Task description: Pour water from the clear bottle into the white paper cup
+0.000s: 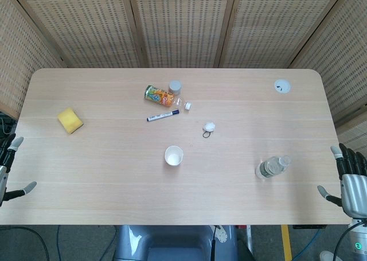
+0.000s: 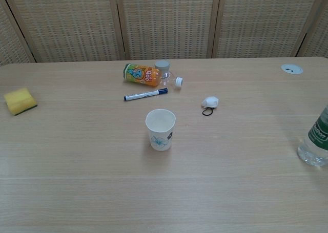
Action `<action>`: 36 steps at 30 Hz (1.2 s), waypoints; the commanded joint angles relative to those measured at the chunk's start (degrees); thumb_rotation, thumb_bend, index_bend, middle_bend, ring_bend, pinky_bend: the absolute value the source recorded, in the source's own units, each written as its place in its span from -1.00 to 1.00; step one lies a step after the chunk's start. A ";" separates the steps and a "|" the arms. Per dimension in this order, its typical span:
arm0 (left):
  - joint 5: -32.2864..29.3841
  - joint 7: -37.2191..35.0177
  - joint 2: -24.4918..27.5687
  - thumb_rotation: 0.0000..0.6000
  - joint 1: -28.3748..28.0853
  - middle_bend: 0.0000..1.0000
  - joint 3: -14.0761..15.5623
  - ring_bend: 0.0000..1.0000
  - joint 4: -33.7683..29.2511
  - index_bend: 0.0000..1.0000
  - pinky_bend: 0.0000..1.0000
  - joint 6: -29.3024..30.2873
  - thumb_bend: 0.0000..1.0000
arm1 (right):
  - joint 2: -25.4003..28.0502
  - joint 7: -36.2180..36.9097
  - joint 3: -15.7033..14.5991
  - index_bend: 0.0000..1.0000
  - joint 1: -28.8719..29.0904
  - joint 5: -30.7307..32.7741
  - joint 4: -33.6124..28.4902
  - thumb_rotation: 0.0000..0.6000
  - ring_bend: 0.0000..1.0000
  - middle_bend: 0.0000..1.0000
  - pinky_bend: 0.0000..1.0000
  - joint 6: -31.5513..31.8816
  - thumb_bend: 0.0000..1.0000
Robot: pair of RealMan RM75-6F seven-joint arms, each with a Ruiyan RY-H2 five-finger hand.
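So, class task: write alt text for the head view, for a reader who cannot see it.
A white paper cup stands upright mid-table, with a clear bottle upright to its right; both robot hands, left and right, wait open at the table's edges. Beyond the cup lie a marker, an orange bottle and a yellow sponge.

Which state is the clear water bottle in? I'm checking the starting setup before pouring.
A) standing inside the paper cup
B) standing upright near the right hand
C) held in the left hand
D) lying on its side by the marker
B: the clear bottle stands upright on the table, toward the right hand, untouched.
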 commanded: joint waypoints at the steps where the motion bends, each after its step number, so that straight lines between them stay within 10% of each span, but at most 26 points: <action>1: 0.03 -0.24 0.00 1.00 0.03 -1.00 -0.05 -1.00 0.19 -1.00 -1.00 0.09 -1.00 | 0.01 -0.27 -0.16 -1.00 0.13 -0.09 -0.05 1.00 -1.00 -1.00 -1.00 -0.35 -1.00; 8: -0.30 -0.71 0.12 1.00 0.00 -1.00 -0.32 -1.00 0.30 -1.00 -1.00 0.09 -1.00 | 1.16 5.89 -1.15 -1.00 1.60 -0.10 1.22 1.00 -1.00 -1.00 -1.00 -5.20 -1.00; 21: -0.26 -2.99 1.02 1.00 0.07 -1.00 -0.52 -1.00 0.17 -1.00 -1.00 0.09 -1.00 | -2.29 49.41 -6.71 -1.00 9.64 -5.27 25.83 1.00 -1.00 -1.00 -1.00 -26.61 -1.00; 36: -2.57 -2.18 0.55 1.00 -0.90 -1.00 -1.36 -1.00 0.81 -1.00 -1.00 -1.75 -1.00 | -16.29 64.20 -6.65 -1.00 19.42 -9.22 38.02 1.00 -1.00 -1.00 -1.00 -31.13 -1.00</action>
